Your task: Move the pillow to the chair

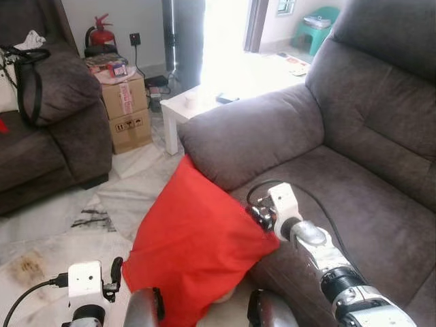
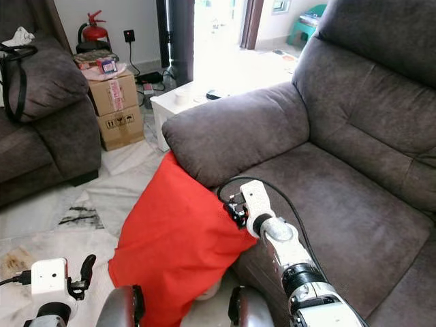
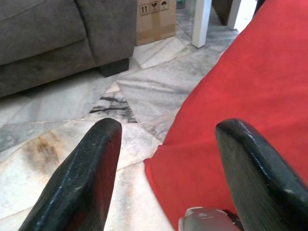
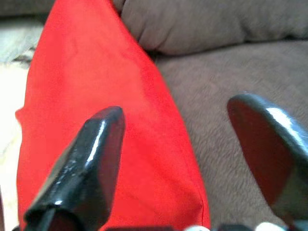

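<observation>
The red pillow [image 1: 194, 238] leans upright against the front of the grey armchair [image 1: 340, 184], its top corner tucked under the left armrest [image 1: 252, 133] and its lower end near the floor. My right gripper [image 1: 259, 216] sits at the pillow's right edge, by the seat's front. In the right wrist view its fingers [image 4: 98, 144] are open, with the pillow's edge [image 4: 159, 120] running between them over the seat cushion. My left gripper [image 3: 163, 130] is low over the floor at the pillow's lower left corner [image 3: 192, 163], open and not touching the pillow.
A grey sofa [image 1: 41, 136] with a black-strapped bag [image 1: 27, 82] stands at the left. Stacked cardboard boxes [image 1: 126, 105], a fire extinguisher [image 1: 101, 33] and a white side table [image 1: 180, 109] lie behind. Marble floor [image 1: 68, 218] stretches between sofa and armchair.
</observation>
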Tool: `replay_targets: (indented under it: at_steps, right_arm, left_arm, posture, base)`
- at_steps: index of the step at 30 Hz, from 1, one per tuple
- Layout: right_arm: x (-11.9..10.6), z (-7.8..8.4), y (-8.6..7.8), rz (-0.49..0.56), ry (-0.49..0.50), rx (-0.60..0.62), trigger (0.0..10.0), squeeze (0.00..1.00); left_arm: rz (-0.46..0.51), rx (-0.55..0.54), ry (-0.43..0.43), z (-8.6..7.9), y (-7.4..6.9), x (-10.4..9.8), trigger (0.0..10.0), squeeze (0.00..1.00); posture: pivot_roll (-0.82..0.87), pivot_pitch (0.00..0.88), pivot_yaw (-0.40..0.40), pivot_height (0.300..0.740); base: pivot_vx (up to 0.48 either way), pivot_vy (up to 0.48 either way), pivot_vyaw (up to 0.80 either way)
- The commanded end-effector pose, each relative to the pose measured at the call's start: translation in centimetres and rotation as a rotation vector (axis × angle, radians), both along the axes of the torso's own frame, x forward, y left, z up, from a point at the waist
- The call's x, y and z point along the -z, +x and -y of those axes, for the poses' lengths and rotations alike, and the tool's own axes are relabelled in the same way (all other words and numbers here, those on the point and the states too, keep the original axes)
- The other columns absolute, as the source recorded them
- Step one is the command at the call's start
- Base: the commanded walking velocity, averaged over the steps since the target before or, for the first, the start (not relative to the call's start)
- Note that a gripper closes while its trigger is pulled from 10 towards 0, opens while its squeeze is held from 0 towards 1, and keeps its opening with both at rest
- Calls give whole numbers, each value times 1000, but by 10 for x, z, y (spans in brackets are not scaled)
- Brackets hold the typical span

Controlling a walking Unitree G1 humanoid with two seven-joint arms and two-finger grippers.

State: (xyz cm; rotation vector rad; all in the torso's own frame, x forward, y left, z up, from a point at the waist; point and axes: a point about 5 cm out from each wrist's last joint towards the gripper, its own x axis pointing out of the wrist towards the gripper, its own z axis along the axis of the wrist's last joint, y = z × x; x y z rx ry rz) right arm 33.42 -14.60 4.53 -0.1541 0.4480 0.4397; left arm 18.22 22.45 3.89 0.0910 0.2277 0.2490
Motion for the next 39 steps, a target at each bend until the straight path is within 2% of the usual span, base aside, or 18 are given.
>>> replay_targets:
  at_steps: [1,6,11,19,21,26,39]
  right_arm:
    - [-3,5,4,-10,-12,0,10000,1000]
    - [-4,10,6,-38,11,25,10000,1000]
    - [4,18,2,-117,-9,31,10000,1000]
    - [6,25,1,-176,132,182,10000,988]
    - [7,25,1,-185,171,203,10000,0]
    - [10,27,-2,-215,208,206,10000,0]
    - [17,23,-12,-274,281,106,10000,0]
  left_arm:
    - [12,8,-13,3,-1,-2,10000,0]
    - [11,15,-26,6,-5,-2,10000,0]
    - [10,9,-51,10,-10,-2,10000,0]
    - [20,-15,-129,13,-11,-3,10000,0]
    - [24,-15,-142,14,-11,-4,10000,0]
    - [20,-19,-160,14,-14,-5,10000,0]
    - [-5,-8,-205,22,-22,-3,10000,0]
  posture:
    - [102,68,-119,578]
    - [104,84,-126,578]
    - [104,108,-141,578]
    - [101,130,-148,578]
    - [98,137,-148,578]
    - [96,146,-149,578]
    - [101,174,-159,578]
  base:
    - [0,0,0]
    - [0,0,0]
    - [0,0,0]
    - [0,0,0]
    - [0,0,0]
    - [0,0,0]
    - [0,0,0]
